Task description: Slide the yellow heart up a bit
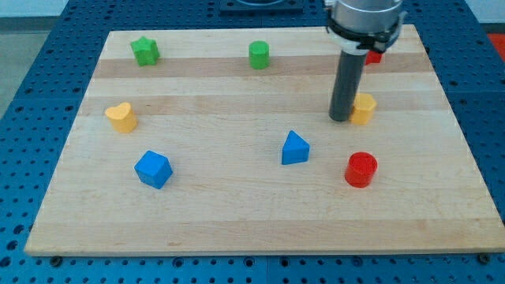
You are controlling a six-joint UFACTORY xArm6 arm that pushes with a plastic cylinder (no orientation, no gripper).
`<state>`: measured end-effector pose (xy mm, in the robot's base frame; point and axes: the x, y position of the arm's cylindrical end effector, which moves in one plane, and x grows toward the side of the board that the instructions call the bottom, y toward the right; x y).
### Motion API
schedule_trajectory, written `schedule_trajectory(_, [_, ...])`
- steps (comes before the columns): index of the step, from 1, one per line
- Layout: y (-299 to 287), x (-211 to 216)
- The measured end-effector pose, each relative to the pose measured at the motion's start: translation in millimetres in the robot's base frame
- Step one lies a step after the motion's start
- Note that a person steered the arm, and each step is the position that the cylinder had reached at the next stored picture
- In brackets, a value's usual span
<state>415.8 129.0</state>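
Note:
The yellow heart (121,117) lies near the board's left edge, a little above mid-height. My tip (341,119) rests on the board at the view's right, far from the heart. It touches or nearly touches the left side of a second yellow block (364,109), a hexagonal one.
A green star (145,51) and a green cylinder (259,55) sit along the top. A red block (374,56) peeks out behind the arm at top right. A blue cube (153,169), a blue triangular block (295,148) and a red cylinder (361,169) lie in the lower half of the wooden board (237,229).

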Motion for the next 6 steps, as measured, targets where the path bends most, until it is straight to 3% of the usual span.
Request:
schedule_trajectory(4, [40.7, 0.0])
schedule_trajectory(6, [33.7, 0.0])
